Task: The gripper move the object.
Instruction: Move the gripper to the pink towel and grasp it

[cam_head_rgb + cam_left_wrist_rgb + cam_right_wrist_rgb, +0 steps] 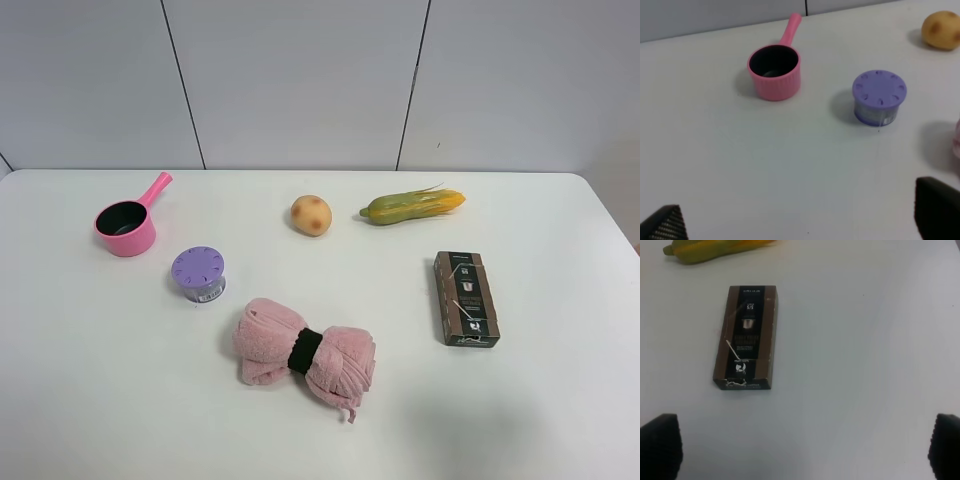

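Note:
The dusty-pink towel bundle [268, 345], cinched by a black band [304, 351], lies on the white table [90, 380] at front centre. No arm shows in the exterior high view. A sliver of the towel [957, 140] shows at the edge of the left wrist view. My left gripper [800, 220] is open and empty, with its black fingertips [936, 210] wide apart above bare table, short of the towel. My right gripper [802, 447] is open and empty, with its fingertips [660, 445] wide apart, short of the dark box.
A bright pink pot [125, 228] [774, 72] stands at the back left. A purple-lidded can [198, 272] [879, 97] stands next to the towel. A potato [311, 214] [941, 30] and a corn cob [412, 206] [715, 247] lie at the back. A dark box [466, 298] [746, 337] lies on the right.

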Controlling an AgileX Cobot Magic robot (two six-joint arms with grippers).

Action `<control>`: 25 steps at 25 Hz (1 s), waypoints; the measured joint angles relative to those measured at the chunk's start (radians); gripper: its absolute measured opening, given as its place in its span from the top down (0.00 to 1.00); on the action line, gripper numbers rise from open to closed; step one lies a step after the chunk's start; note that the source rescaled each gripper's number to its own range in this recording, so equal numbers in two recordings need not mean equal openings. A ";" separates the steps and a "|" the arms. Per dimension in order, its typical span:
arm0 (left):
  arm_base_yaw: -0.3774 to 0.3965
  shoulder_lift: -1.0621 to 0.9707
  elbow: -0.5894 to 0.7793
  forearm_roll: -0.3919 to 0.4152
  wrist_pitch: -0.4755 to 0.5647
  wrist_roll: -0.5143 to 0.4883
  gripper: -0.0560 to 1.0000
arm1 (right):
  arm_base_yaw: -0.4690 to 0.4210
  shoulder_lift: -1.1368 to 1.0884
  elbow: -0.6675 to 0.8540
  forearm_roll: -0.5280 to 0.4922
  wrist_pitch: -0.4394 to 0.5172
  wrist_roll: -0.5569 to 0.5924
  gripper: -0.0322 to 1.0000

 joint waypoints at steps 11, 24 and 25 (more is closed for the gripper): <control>0.000 0.000 0.000 0.000 0.000 0.000 0.00 | 0.000 0.000 0.000 0.000 0.000 0.000 0.00; 0.000 0.000 0.000 0.000 0.000 0.000 0.00 | 0.000 0.000 0.000 0.000 0.000 -0.001 0.00; 0.000 0.000 0.000 0.000 0.000 0.000 0.00 | 0.000 0.000 0.000 0.000 0.000 -0.003 0.00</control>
